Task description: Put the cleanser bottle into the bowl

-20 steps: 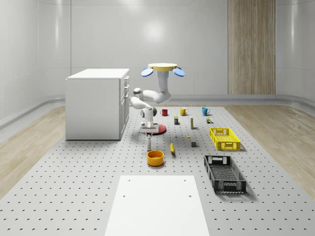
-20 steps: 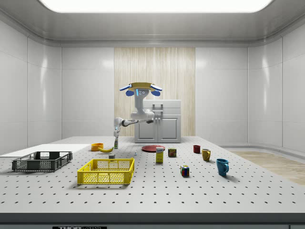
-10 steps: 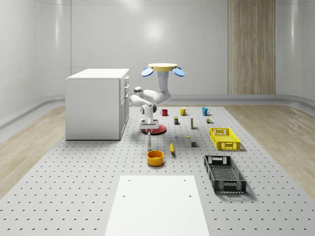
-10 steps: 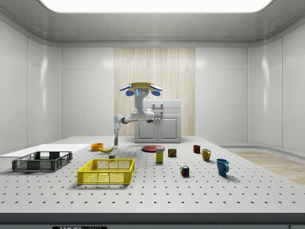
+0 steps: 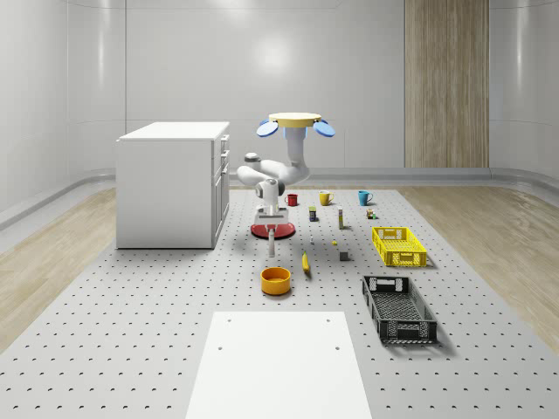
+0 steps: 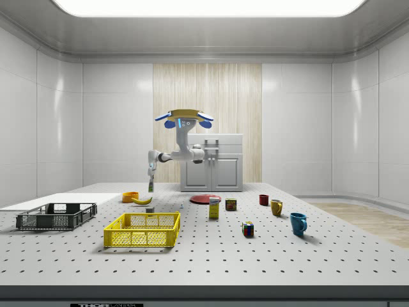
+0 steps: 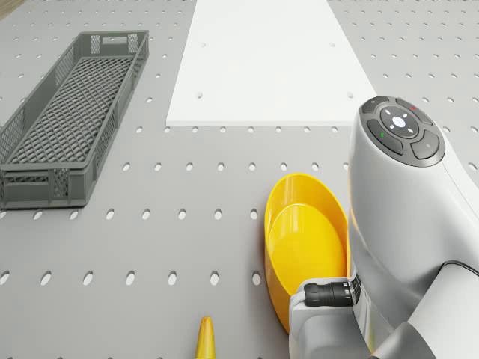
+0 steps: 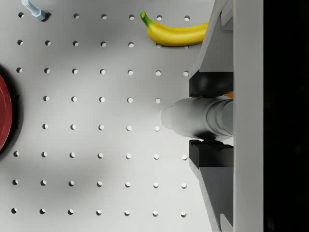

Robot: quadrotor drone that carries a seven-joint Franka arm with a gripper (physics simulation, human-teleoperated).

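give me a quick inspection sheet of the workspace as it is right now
surface: grey perforated table with a white panel at its near end.
job's things: cleanser bottle clamped between the fingers, hanging off the table beside the orange bowl, not yet in it.
clutter: banana, red plate, yellow crate, black crate, three mugs, small boxes.
grippers: gripper shut on the bottle; drone hovers over the table slightly in front of the plate.
cables: nothing seen.
surroundings: white cabinet, wood floor, pale walls.
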